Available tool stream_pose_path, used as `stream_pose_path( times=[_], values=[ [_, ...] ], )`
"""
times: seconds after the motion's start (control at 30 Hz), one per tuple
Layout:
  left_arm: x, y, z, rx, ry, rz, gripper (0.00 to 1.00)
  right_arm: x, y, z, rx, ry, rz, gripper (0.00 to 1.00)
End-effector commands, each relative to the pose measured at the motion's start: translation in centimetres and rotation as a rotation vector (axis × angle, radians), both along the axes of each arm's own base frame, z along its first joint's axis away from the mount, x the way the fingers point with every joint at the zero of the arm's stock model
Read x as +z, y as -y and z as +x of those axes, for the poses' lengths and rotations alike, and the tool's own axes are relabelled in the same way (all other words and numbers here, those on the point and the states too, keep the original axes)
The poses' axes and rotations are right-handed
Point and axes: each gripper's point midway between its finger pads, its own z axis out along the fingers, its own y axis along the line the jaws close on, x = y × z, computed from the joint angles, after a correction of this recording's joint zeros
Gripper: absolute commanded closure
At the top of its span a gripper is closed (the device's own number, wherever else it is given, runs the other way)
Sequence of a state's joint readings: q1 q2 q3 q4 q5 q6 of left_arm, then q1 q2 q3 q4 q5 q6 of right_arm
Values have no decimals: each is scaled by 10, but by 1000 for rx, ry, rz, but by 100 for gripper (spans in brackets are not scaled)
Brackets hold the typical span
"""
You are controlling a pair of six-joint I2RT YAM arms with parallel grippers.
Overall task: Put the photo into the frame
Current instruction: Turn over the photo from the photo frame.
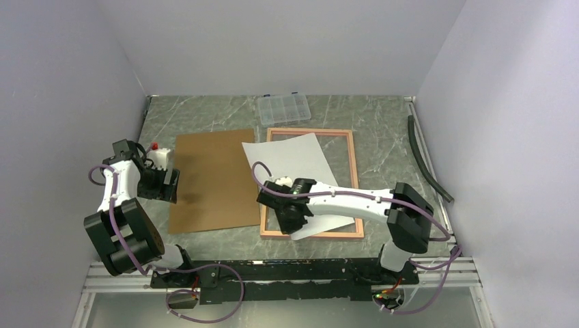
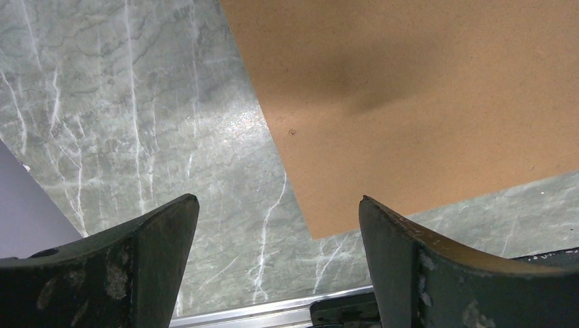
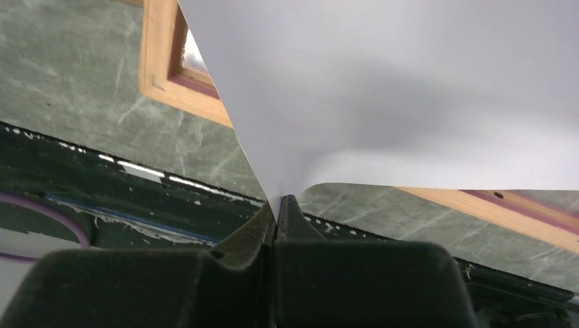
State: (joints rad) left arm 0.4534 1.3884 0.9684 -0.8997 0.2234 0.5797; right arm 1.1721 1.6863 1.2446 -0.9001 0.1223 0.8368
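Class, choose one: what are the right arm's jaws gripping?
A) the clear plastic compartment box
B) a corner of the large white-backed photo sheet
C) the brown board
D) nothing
B: the right arm's jaws are shut on a corner of the large thin photo sheet, white side up, askew over the pink-bordered rectangular frame.

Top view high overhead, 2 wrist views close, table (image 1: 382, 116) shared

Photo (image 1: 290, 160) over frame (image 1: 354, 179), board (image 1: 208, 181) left

Brown board (image 1: 212, 181), clear compartment box (image 1: 283, 108), green marble table (image 1: 382, 137)
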Motion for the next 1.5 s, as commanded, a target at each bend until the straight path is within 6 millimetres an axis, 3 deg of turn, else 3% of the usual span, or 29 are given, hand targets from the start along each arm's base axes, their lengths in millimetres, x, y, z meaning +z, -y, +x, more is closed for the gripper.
stream_pose_path(
  times=[0.0, 0.13, 0.3, 0.5, 0.73, 1.13, 1.47],
  values=[
    [8, 5, 7, 3, 38, -18, 7, 24, 4, -8, -38, 19, 79, 100],
    [6, 6, 7, 3, 35, -24, 7, 34, 6, -11, -78, 20, 123, 100],
    [5, 7, 6, 3, 34, -25, 8, 42, -8, -11, -106, 16, 188, 100],
    [7, 6, 7, -2, 38, -20, 8, 43, 7, 4, -194, 89, 126, 100],
    [8, 7, 8, -5, 41, -27, 8, 24, 22, 21, -307, 112, 106, 100],
    [8, 5, 7, -11, 42, -14, 8, 26, 5, 51, -404, 177, 128, 100],
    [9, 4, 6, -17, 47, -2, 9, 16, -4, 65, -442, 179, 137, 100]
  ],
)
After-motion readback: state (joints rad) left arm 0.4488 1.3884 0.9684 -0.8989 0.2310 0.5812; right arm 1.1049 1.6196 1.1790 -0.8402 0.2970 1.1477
